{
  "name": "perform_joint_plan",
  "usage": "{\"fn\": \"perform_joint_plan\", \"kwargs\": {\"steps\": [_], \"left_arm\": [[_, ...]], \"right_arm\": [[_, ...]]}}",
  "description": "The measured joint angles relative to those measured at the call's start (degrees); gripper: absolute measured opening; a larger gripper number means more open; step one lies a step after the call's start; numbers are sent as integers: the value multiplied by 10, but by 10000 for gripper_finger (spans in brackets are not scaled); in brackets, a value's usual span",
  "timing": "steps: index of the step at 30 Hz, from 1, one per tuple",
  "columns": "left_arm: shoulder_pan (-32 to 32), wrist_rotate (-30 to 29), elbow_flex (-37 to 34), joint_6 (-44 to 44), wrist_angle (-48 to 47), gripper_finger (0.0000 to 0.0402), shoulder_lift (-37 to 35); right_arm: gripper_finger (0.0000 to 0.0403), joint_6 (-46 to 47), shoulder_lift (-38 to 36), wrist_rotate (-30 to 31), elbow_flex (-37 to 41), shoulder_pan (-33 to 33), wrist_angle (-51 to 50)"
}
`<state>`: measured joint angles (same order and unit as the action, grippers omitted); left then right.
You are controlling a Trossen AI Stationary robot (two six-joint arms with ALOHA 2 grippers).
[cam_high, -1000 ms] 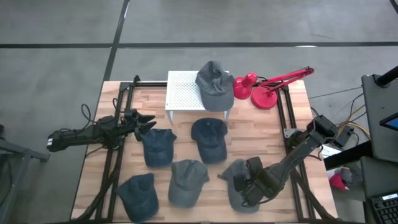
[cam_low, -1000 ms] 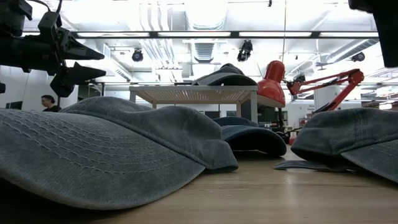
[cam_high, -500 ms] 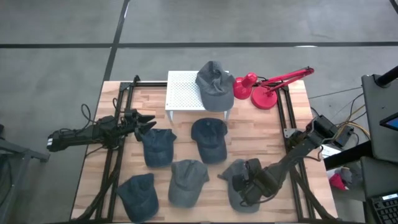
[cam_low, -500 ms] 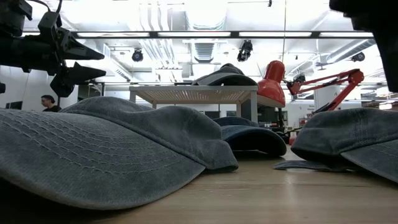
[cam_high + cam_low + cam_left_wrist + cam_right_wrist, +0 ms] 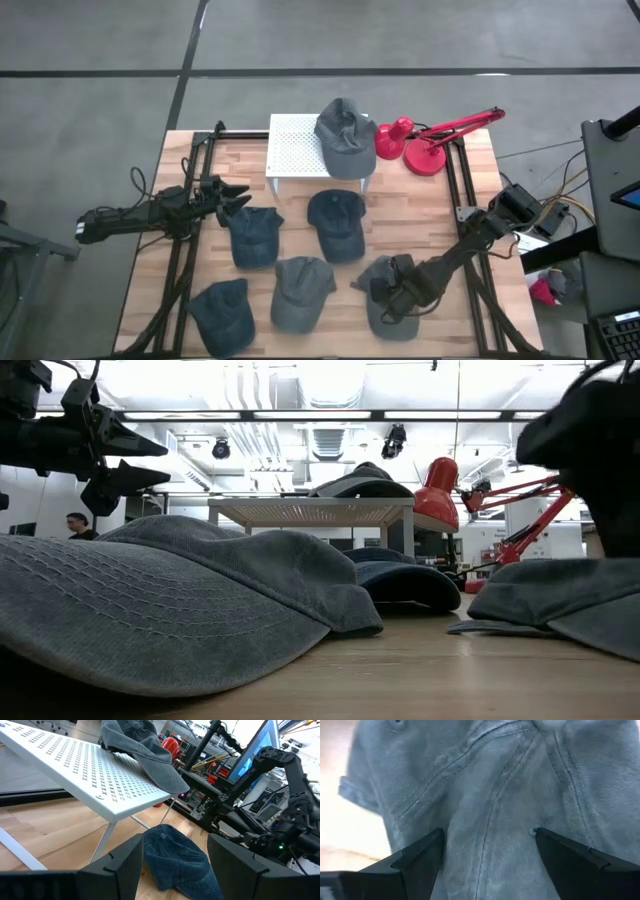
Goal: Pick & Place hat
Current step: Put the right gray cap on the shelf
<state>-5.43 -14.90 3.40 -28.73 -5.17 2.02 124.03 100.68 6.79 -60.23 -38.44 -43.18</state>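
Hat (image 5: 510, 795) fills right wrist view between spread jaws; overhead hides this.

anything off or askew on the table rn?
One thing: the grey cap on the white perforated stand sits off-centre, at its right end, with its brim hanging past the front edge. The five caps on the wood lie flat, and the red lamp stands at the back right. Nothing spilled or damaged.

Wooden table (image 5: 420, 200) under caps (image 5: 338, 224), lamp (image 5: 425, 145)
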Motion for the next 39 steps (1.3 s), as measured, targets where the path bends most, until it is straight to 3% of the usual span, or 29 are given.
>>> {"fn": "perform_joint_plan", "kwargs": {"steps": [10,30,39], "left_arm": [[0,0,0,0,0,223,0],[0,0,0,0,0,223,0],[0,0,0,0,0,223,0]], "right_arm": [[278,-4,-1,-13,25,1,33],[77,-17,-22,-8,24,1,38],[13,-28,-27,-8,-15,1,-22]]}}
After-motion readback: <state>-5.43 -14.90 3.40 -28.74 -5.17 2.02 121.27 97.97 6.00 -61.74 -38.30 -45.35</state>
